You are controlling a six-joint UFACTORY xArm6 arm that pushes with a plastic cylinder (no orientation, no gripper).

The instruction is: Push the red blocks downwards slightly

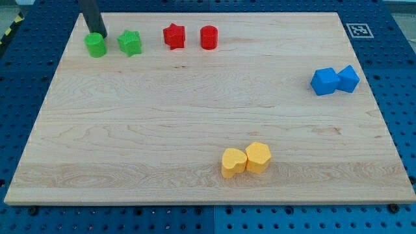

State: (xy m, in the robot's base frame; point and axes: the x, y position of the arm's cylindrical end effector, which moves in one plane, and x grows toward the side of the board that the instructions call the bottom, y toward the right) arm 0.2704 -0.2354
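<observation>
My tip [102,34] stands near the board's top-left corner, at the upper right shoulder of the green cylinder [95,45], apparently touching it, though the rod hides the contact line and I cannot tell for certain. There are no fingers on this rig, so nothing opens, closes or grips (the rod can only shove). Just to the view's right of the cylinder sits the green star [130,43], near it but apart.

The task's things lie further along the top edge: the red star [174,36] and, just beside it toward the view's right, the red cylinder [208,38], with a narrow gap between them. Both rest close to the top edge, the star left of its midpoint and the cylinder about at it.

To do the step well, the tip should probably travel toward the view's right above the green star, passing along the strip between blocks and top edge, then settle behind the red pair on their top-edge side. A short stroke toward the bottom edge suffices; aiming at the gap may move both together, yet each could swivel aside, so separate centred nudges seem safer.

Well apart, two blue blocks [334,80] touch near the right edge, and two yellow blocks [246,160] touch near the bottom edge of the wooden board [162,130].
</observation>
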